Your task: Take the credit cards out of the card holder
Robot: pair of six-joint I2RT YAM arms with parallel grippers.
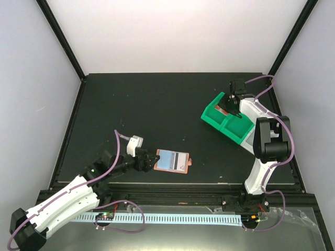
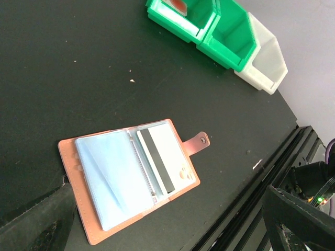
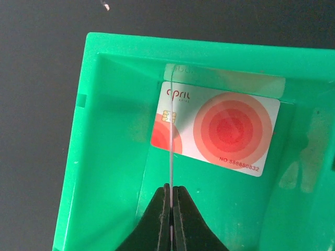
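Note:
The salmon-pink card holder (image 1: 172, 161) lies open on the black table, snap tab to the right. In the left wrist view the card holder (image 2: 89, 230) shows an empty light blue plastic sleeve on one side and a pale card with a dark stripe (image 2: 162, 157) on the other. My left gripper (image 1: 152, 159) is open and empty just left of the holder, its fingers (image 2: 36, 225) wide apart. My right gripper (image 3: 171, 191) is shut on a thin card (image 3: 171, 130) seen edge-on, inside the green bin (image 3: 104, 157). A white card with red circles (image 3: 220, 130) lies in that bin.
The green compartment bin (image 1: 212, 116) stands at the right of the table under my right gripper (image 1: 234, 107). In the left wrist view the green bin (image 2: 207, 31) has a white bin (image 2: 267, 63) beside it. The table's front rail (image 1: 167, 185) runs just below the holder.

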